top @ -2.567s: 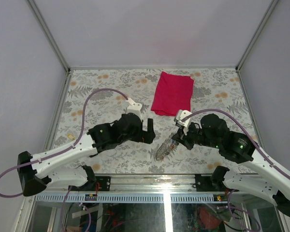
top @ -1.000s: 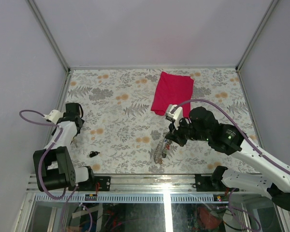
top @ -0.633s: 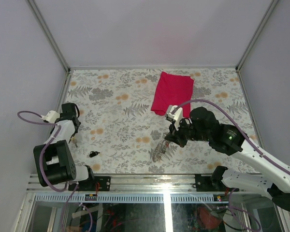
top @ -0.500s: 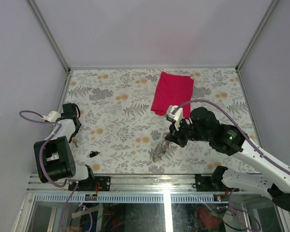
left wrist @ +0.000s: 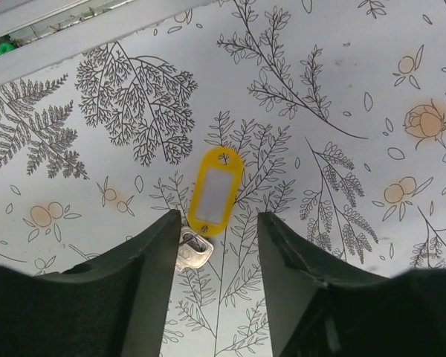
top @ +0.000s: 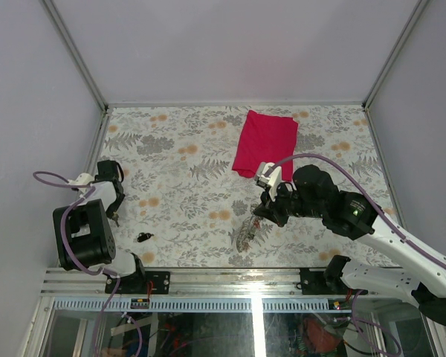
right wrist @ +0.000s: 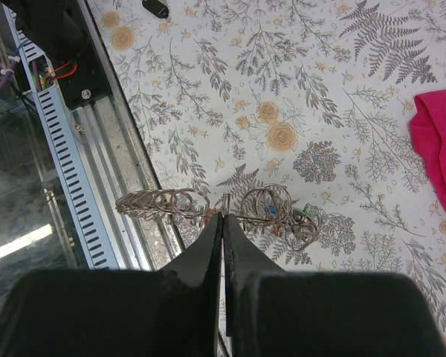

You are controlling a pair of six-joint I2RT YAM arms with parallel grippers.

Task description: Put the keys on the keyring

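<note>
Keyring (right wrist: pixel 260 202), linked wire rings w/ small blue & green keys (right wrist: pixel 282 213) on it, held just near-side of red cloth (top: pixel 265 143), R gripper (right wrist: pixel 224 216) fingers pressed together on one ring. Black key (top: pixel 143 238) lies far left of cloth on table (top: pixel 178 141); L gripper (left wrist: pixel 214 245) farther left, jaws spread over yellow-tagged key (left wrist: pixel 215 192).

The left arm (top: pixel 82 230) no longer reaches to the middle of the counter (top: pixel 178 186). It is folded back at the left edge, and the left end effector (left wrist: pixel 217 217) points down, jaws apart, over a yellow-tagged key (left wrist: pixel 215 192). A black key (top: pixel 143 237) now shows at the near left. The right end effector (top: pixel 257 216), pinching the keyring (top: pixel 245 232), sits slightly further left.
</note>
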